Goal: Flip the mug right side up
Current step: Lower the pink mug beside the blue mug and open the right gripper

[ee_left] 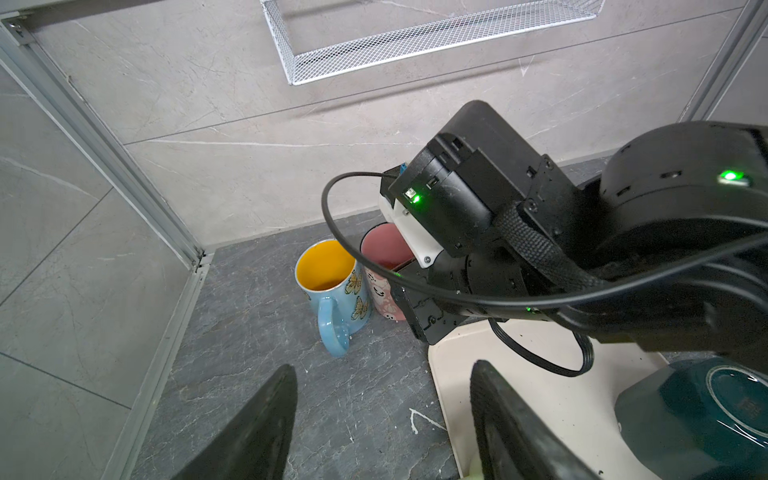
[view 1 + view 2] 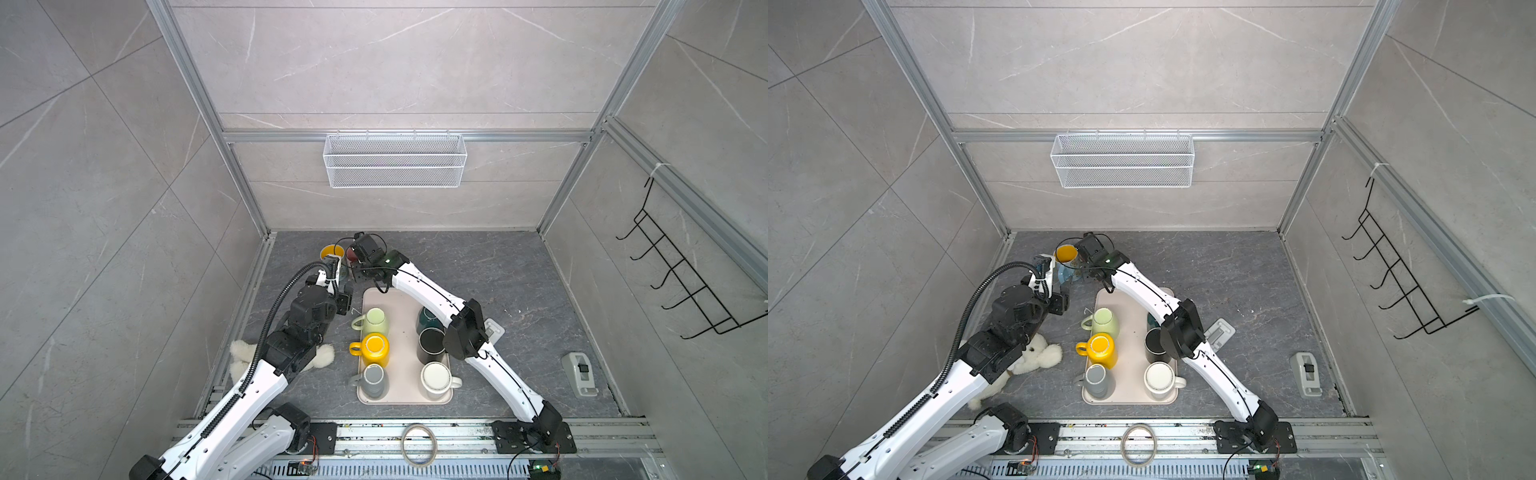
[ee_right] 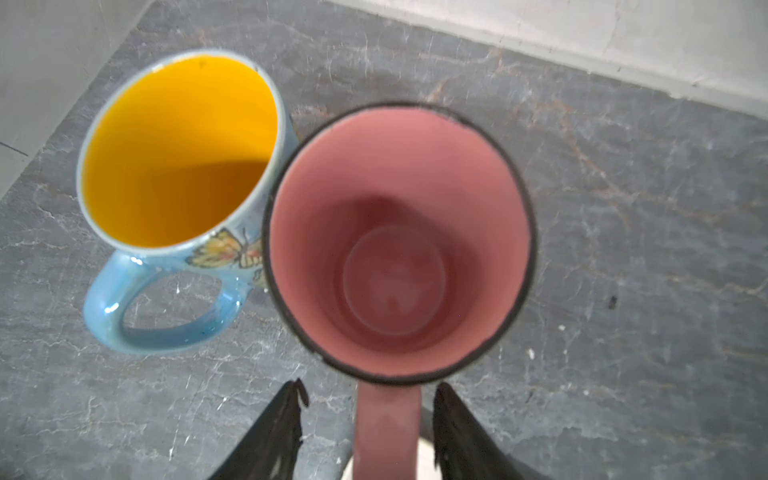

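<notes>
Standing upright, mouth up, the pink mug (image 3: 399,232) points its handle into the released right end effector (image 3: 372,388).

Pink mug (image 2: 350,254) mostly hidden behind right arm (image 2: 428,291) in a top view; right wrist view blurs it, crops its handle (image 3: 388,432)

White-shelled left arm (image 2: 266,386) and right arm (image 2: 424,286), black joint housings — ribbed black cable conduit (image 2: 272,309) on the left; black tapered left claw (image 1: 382,368).
</notes>
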`<state>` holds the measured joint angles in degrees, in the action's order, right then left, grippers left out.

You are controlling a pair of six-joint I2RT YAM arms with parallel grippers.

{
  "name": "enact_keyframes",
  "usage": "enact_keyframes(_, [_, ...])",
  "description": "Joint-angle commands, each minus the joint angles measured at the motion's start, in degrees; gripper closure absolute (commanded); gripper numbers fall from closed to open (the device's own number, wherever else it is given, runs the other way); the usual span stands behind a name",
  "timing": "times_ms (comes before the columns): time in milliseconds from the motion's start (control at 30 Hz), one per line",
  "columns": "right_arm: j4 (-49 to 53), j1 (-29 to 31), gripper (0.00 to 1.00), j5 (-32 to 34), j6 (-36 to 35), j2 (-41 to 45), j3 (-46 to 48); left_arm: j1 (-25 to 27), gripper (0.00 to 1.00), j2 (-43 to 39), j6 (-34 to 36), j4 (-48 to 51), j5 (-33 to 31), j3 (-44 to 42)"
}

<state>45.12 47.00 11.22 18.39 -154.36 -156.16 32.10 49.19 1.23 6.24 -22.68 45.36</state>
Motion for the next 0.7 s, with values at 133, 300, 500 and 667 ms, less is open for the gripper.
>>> enact_keyframes(133, [0.7, 1.2, 0.36, 3.3, 0.6, 11.1, 6.8, -0.3, 0.29, -2.4, -3.0, 0.9, 2.6, 0.5])
enact_keyframes(300, [-5.4, 1.4, 0.34, 5.2, 0.6, 22.3, 24.1, -0.2, 0.29, -2.8, -4.4, 0.9, 4.3, 0.5])
enact_keyframes(500, [-15.2, 0.9, 0.31, 6.9, -1.1, 39.9, 45.4, -0.2, 0.28, -1.0, -6.2, 2.3, 6.4, 2.3])
enact_keyframes(667, [-15.1, -1.4, 0.32, 3.5, 4.1, 52.0, 57.8, -0.2, 0.28, 2.0, -7.7, 2.0, 7.5, 3.2])
